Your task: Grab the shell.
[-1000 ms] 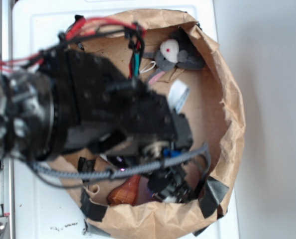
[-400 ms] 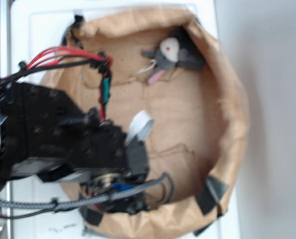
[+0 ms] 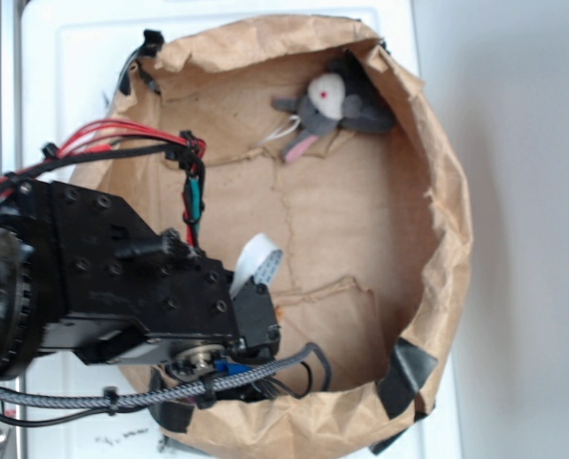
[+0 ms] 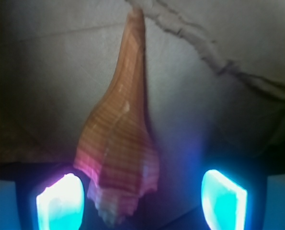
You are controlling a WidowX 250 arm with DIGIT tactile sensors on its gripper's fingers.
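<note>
In the wrist view the shell [image 4: 118, 148] lies on brown paper, orange-brown and ribbed, with its pointed tip away from me and its wide end between my fingers. My gripper [image 4: 142, 201] is open around that wide end. The left pad [image 4: 61, 201] is almost touching the shell. The right pad [image 4: 223, 199] stands well apart from it. In the exterior view my black arm [image 3: 121, 287] covers the shell and the fingers at the lower left of the paper basin [image 3: 447, 220].
A grey plush toy [image 3: 332, 105] with a white face lies at the far rim of the basin. The crumpled paper wall rises all round, with black tape patches [image 3: 404, 373] at the near rim. A tear [image 4: 204, 48] runs across the paper floor.
The arm has swung left across the basin and settled low at its lower left. The shell, which showed beside the arm a second ago, is now covered by it in the exterior view.
</note>
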